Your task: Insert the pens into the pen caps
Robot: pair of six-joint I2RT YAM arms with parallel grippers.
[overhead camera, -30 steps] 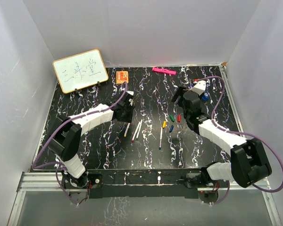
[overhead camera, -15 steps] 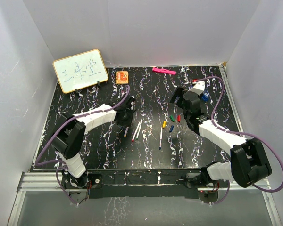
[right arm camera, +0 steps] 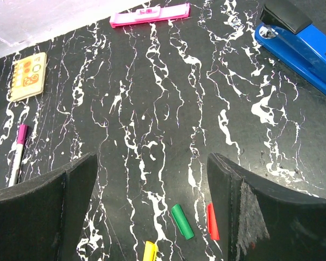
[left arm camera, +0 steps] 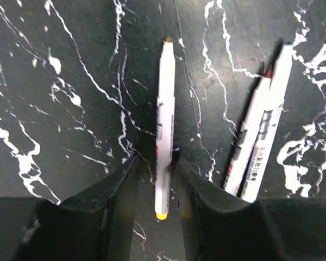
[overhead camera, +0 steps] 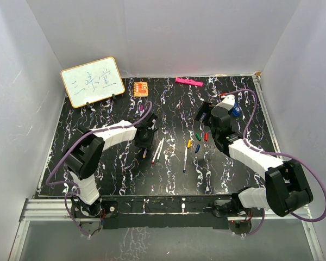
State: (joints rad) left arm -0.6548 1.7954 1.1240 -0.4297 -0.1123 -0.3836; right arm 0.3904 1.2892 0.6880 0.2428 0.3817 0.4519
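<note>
Left gripper (left arm camera: 156,163) is found shifted toward the near edge since a second ago, its jaws spread astride the yellow-tipped pen (left arm camera: 164,109) and not yet clamped, so pickup is judged imminent.

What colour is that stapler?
The plastic stapler is blue with a black top; right wrist view.

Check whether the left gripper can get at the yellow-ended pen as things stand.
Probably yes: the open left gripper straddles the yellow-ended pen, nothing lies between them, and the two neighbouring pens sit clear to one side.
</note>
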